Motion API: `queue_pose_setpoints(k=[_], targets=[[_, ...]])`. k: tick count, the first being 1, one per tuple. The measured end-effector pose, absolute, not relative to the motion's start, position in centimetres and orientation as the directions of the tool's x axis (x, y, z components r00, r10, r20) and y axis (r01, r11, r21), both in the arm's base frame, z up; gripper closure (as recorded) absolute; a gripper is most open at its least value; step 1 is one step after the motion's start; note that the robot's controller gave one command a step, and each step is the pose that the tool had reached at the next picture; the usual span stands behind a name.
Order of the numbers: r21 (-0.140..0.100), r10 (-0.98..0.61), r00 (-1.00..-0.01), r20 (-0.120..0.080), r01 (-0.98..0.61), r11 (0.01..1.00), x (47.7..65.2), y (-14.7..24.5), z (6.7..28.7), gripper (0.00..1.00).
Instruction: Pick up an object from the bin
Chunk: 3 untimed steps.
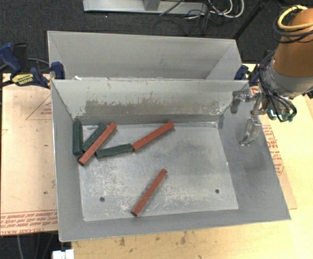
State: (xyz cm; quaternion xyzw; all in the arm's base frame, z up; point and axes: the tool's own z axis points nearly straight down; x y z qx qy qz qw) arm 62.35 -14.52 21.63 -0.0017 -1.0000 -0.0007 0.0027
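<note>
My gripper (247, 132) hangs over the bin's right sloping wall, near the back right corner, away from all the loose things. Nearest to it is a red-brown stick (153, 136) lying slantwise at the back middle of the floor. A second red-brown stick (150, 192) lies alone at the front middle, tilted. At the back left, a third red-brown stick (97, 143) lies among dark green sticks. One of these, a dark green stick (114, 151), lies almost end to end with the first red-brown one.
Two more dark green sticks (77, 137) (94, 136) lie in the back left cluster, one of them against the left wall. The bin's walls slope steeply on all sides. The arm with its orange cover stands outside the right rim.
</note>
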Motion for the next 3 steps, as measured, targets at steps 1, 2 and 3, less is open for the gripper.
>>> queue_pose_setpoints(k=[1,2,3], targets=[[0.002,0.073,-0.997,0.005,0.073,0.997,51.9,-11.9,22.3,0.0],[0.003,0.074,-0.997,-0.004,0.074,0.997,59.3,-7.9,18.4,0.0],[0.004,-0.087,-0.996,-0.002,-0.087,0.996,59.9,0.6,17.5,0.0]])
